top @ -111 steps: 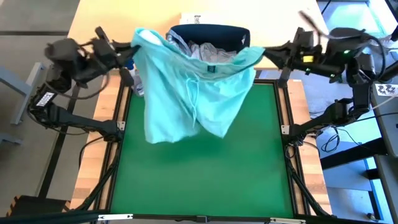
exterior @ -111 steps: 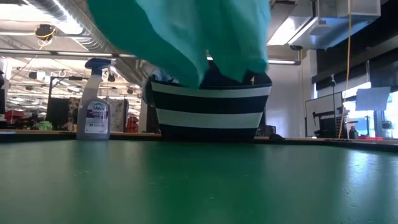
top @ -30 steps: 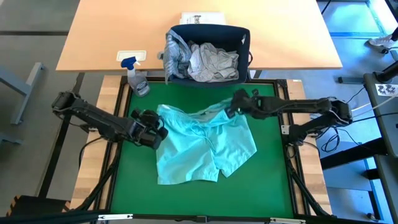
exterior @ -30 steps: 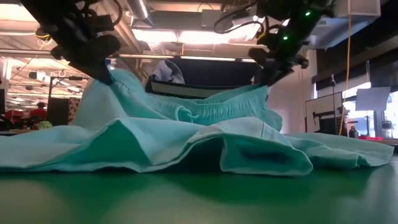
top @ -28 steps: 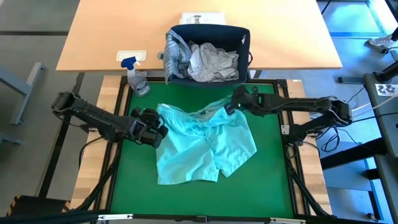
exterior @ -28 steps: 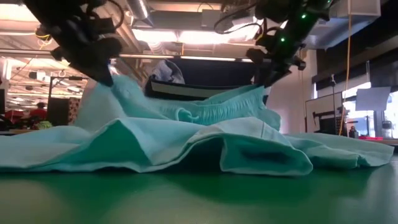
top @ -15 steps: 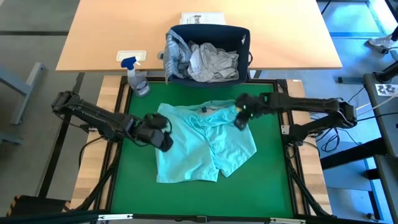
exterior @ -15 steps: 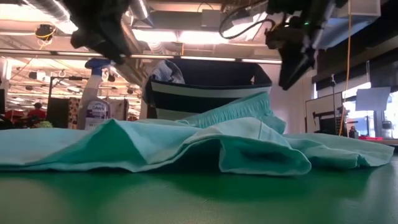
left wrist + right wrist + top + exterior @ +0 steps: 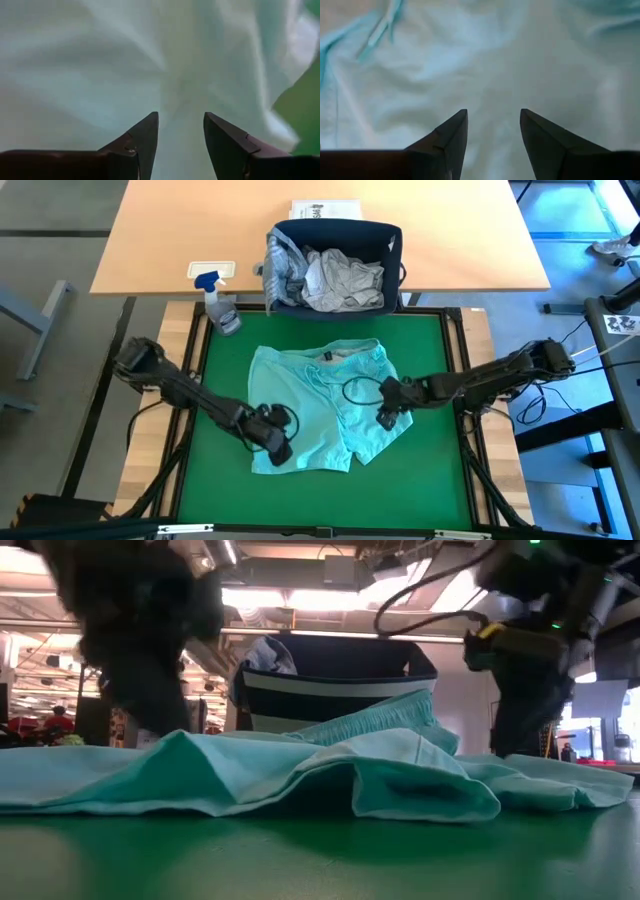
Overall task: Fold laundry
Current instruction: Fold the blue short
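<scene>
Lying spread on the green mat (image 9: pixel 220 490) at the centre of the high view, the mint-teal shorts (image 9: pixel 320 395) have their waistband toward the top of the frame, just below the striped basket (image 9: pixel 335 230), and their two legs pointing down.

The left gripper (image 9: pixel 277 448) hangs over the lower left leg of the shorts, near the hem, with its arm running in from the left edge of the frame. Seen from its wrist, its two dark fingers (image 9: pixel 142 142) stand apart with pale teal cloth (image 9: pixel 165 75) visible in the gap; nothing is pinched between them.

The right gripper (image 9: pixel 386 416) sits at the right edge of the shorts, right of centre, its arm reaching in from the right side. Its fingers (image 9: pixel 452 135) are likewise parted over wrinkled cloth (image 9: pixel 490 60), with a drawstring at the upper left of that wrist picture, and they grasp nothing.

In the basket at the top centre lie a white t-shirt (image 9: pixel 340 280) and a grey-blue striped shirt (image 9: pixel 280 265). A spray bottle (image 9: pixel 220 305) stands at the mat's upper left corner. From the low view the shorts (image 9: pixel 330 770) lie rumpled across the middle, the basket (image 9: pixel 340 690) behind.
</scene>
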